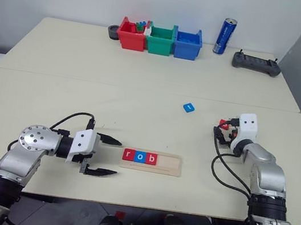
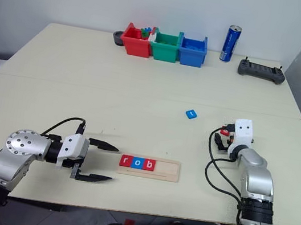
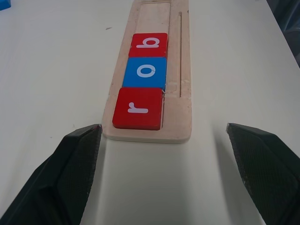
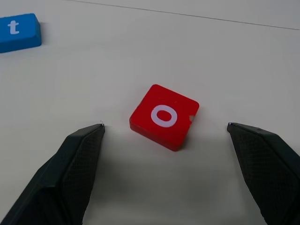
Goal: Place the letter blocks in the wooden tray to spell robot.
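The wooden tray [image 1: 167, 165] lies near the front edge, holding a red "r" block [image 3: 138, 108], a blue "o" block [image 3: 145, 71] and a red "b" block [image 3: 149, 45] in a row at its left end. My left gripper [image 1: 119, 157] is open just left of the tray, with its fingers pointing at that end and holding nothing. A red "o" block [image 4: 164, 116] lies flat on the table between the open fingers of my right gripper [image 4: 165, 125], touching neither finger. A blue "t" block [image 1: 189, 107] sits loose on the table left of and beyond my right gripper.
Red [image 1: 131, 35], green [image 1: 160, 39] and blue [image 1: 188, 44] bins stand in a row at the back. A blue can [image 1: 225, 36] and a black controller [image 1: 256, 64] are to their right. A seam [image 1: 86, 81] crosses the tabletop.
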Controlling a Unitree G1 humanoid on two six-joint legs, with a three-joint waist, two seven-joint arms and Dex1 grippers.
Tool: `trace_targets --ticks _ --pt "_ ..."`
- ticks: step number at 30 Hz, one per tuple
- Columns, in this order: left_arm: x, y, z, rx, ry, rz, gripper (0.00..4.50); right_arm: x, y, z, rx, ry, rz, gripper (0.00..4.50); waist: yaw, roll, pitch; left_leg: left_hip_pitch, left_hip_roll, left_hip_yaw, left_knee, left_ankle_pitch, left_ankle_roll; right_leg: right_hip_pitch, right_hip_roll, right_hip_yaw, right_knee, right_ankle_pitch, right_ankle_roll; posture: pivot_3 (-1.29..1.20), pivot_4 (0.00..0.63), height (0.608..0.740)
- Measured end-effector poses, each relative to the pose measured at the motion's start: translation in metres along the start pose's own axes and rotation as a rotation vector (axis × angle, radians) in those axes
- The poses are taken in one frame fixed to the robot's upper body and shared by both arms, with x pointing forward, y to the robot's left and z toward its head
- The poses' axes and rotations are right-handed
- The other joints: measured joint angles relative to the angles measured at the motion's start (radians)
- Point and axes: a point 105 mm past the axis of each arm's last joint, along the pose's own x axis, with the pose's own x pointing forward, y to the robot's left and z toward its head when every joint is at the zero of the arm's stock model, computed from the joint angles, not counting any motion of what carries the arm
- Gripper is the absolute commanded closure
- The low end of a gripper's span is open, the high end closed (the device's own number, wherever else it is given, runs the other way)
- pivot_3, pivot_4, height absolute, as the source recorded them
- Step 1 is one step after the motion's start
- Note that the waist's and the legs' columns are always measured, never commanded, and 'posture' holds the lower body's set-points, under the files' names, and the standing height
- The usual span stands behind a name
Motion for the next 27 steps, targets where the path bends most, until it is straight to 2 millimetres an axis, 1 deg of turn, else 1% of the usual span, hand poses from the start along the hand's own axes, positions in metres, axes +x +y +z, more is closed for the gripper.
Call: trace_targets --ticks 5,6,7,8,11,14,15,18,19,22,24,27 --pt "0.003 0.000 0.008 0.013 -0.005 -0.009 0.00 0.008 0.006 0.001 0.038 -0.008 -0.022 0.04 -0.004 0.000 0.000 0.002 0.000 0.000 0.000 0.000 0.000 0.001 0.000 0.000 0.000 0.000 0.000 0.00 0.150 0.740" --pt "0.004 0.000 0.011 0.018 -0.006 -0.012 0.00 0.009 0.006 0.000 0.042 -0.009 -0.033 0.41 -0.004 0.000 0.000 0.002 0.000 0.000 0.000 0.000 0.000 0.002 0.000 0.000 0.000 0.000 0.000 0.00 0.150 0.740" --pt "0.004 0.000 0.011 0.019 -0.007 -0.012 0.00 0.010 0.007 0.000 0.044 -0.010 -0.034 0.57 -0.004 0.000 0.000 0.002 0.000 0.000 0.000 0.000 0.000 0.002 0.000 0.000 0.000 0.000 0.000 0.00 0.150 0.740" --pt "0.004 0.000 0.012 0.019 -0.007 -0.013 0.00 0.010 0.007 0.000 0.044 -0.011 -0.037 0.86 -0.004 0.000 0.000 0.003 0.000 0.000 0.000 0.000 0.000 0.002 0.000 0.000 0.000 0.000 0.000 0.00 0.150 0.740" --pt "0.005 -0.001 0.014 0.015 -0.006 -0.015 0.00 0.011 0.009 0.000 0.050 -0.014 -0.050 1.87 -0.003 0.000 -0.001 0.002 0.000 0.000 0.000 0.000 0.000 0.002 0.000 0.000 0.000 0.000 0.000 0.00 0.150 0.740" --pt "0.006 -0.001 0.015 0.010 -0.005 -0.017 0.00 0.005 0.013 -0.003 0.059 -0.019 -0.064 2.95 0.004 0.000 -0.001 0.002 0.000 -0.001 0.000 0.000 0.000 0.002 0.000 0.000 0.000 0.000 0.000 0.00 0.150 0.740" --pt "0.006 -0.001 0.015 0.008 -0.005 -0.017 0.00 0.001 0.013 -0.004 0.061 -0.020 -0.069 3.06 0.005 0.000 -0.001 0.002 0.000 -0.001 0.000 0.000 0.000 0.002 0.000 -0.001 0.000 0.000 0.000 0.00 0.150 0.740" --pt "0.006 -0.001 0.016 0.011 -0.006 -0.020 0.00 -0.013 0.018 -0.010 0.073 -0.016 -0.077 3.05 0.005 0.000 -0.001 0.001 0.000 -0.001 -0.001 0.000 0.000 0.002 0.000 -0.001 0.000 0.000 0.000 0.00 0.150 0.740" --pt "0.006 -0.001 0.017 0.009 -0.006 -0.022 0.00 -0.021 0.023 -0.014 0.081 -0.015 -0.076 3.05 0.006 0.000 -0.001 0.001 0.000 -0.002 -0.002 0.000 0.000 0.002 0.000 -0.001 0.000 0.000 0.000 0.00 0.150 0.740" --pt "0.007 -0.001 0.019 0.006 -0.008 -0.030 0.00 -0.048 0.042 -0.024 0.092 0.002 -0.059 3.05 0.004 0.000 -0.001 0.001 0.000 -0.002 -0.002 0.000 0.000 0.001 0.000 -0.001 0.000 -0.001 -0.001 0.00 0.150 0.740" --pt "0.007 -0.001 0.021 0.007 -0.016 -0.035 0.00 -0.070 0.059 -0.032 0.094 0.023 -0.031 3.05 0.003 0.000 -0.001 0.001 0.000 -0.002 -0.003 0.000 0.000 0.001 0.000 -0.001 0.000 -0.001 0.000 0.00 0.150 0.740" --pt "0.007 0.002 0.025 0.015 -0.018 -0.043 0.00 -0.089 0.083 -0.040 0.134 0.050 0.002 3.05 0.001 0.000 -0.001 0.001 0.000 -0.001 -0.002 0.000 0.000 0.001 0.000 0.000 0.000 -0.004 0.004 0.00 0.150 0.740"
